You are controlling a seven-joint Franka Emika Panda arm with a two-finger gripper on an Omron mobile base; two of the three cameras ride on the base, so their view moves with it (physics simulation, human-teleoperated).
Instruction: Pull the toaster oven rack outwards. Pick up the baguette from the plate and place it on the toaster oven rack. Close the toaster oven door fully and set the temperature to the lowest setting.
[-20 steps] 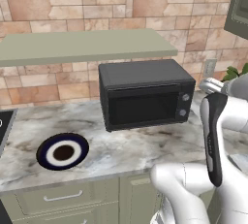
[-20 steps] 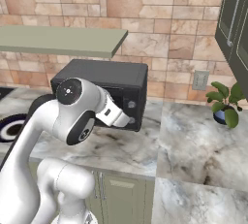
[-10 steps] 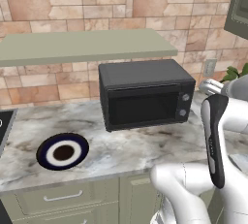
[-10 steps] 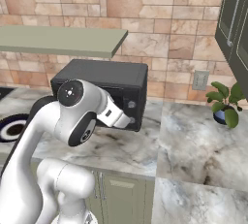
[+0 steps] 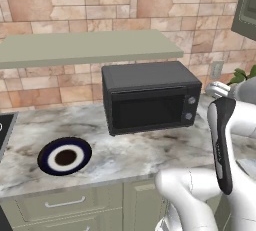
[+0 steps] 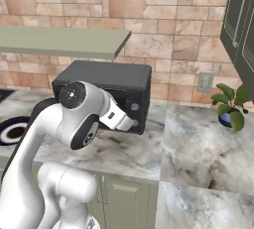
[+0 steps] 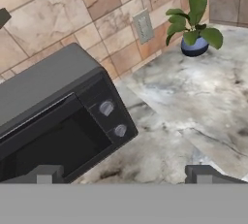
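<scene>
Two round knobs (image 7: 113, 119) sit on the right-hand panel of the toaster oven (image 5: 150, 96), which stands on the marble worktop (image 5: 135, 155) against the tiled wall with its door (image 5: 147, 111) shut. Left of it, well apart, lies the plate (image 5: 65, 156), nothing on it. The jaws (image 7: 123, 175) stand wide open, holding nothing, above the worktop near the oven's knob side. A potted plant (image 6: 230, 107) stands far right.

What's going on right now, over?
Fingers open, holding nothing. Toaster oven door shut, plate bare, no baguette seen. Nothing blocking the oven front.
</scene>
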